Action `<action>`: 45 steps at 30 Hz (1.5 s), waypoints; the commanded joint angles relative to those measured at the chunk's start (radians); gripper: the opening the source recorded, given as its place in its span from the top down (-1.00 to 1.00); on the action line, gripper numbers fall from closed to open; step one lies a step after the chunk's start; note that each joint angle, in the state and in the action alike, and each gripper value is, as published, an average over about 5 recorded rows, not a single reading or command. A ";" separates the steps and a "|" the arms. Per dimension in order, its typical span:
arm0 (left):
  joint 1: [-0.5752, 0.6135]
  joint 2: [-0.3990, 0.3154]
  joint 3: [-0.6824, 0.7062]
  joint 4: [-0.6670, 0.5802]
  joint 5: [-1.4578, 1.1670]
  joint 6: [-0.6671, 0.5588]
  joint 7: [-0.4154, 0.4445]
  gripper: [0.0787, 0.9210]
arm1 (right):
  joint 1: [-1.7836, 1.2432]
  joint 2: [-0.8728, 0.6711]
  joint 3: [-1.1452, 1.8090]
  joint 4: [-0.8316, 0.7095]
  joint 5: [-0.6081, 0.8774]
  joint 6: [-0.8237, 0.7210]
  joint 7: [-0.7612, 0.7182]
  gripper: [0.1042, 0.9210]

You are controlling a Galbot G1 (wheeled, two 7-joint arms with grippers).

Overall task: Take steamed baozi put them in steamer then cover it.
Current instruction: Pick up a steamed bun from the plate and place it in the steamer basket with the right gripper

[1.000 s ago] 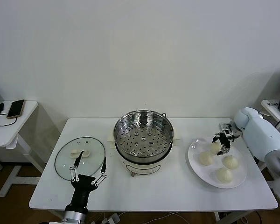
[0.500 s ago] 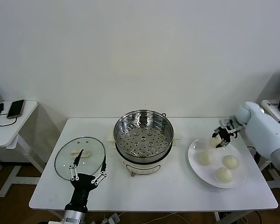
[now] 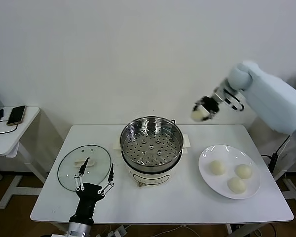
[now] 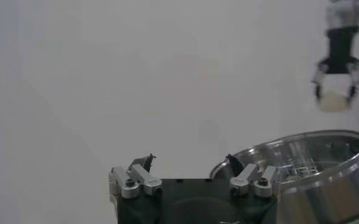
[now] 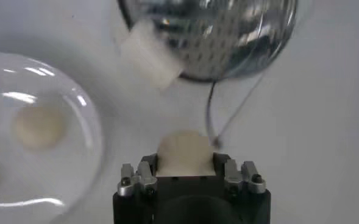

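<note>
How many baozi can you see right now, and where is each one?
4. Three baozi sit on the white plate: one toward the steamer, one on the far-right side, one nearest the front edge. The fourth is held in the right gripper, raised beside the steamer. None in the steamer.

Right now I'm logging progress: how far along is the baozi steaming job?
Early. Nothing is in the steamer yet; its tray is bare. In hand: the right gripper carries one baozi in the air, to the right of the pot. Left: three baozi on the plate, then the cover, which lies on the table by the open left gripper.
</note>
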 commanded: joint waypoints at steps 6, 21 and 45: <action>0.003 0.002 0.003 -0.004 -0.003 -0.001 -0.001 -0.77 | -0.019 0.275 -0.105 -0.007 -0.234 0.205 0.054 -0.30; 0.004 0.007 -0.007 -0.006 -0.014 -0.007 -0.004 -0.77 | -0.141 0.402 -0.045 -0.234 -0.367 0.212 0.104 -0.34; -0.004 0.011 -0.019 -0.023 -0.023 0.004 -0.005 -0.77 | -0.082 0.265 -0.028 -0.076 -0.155 0.090 0.028 -0.76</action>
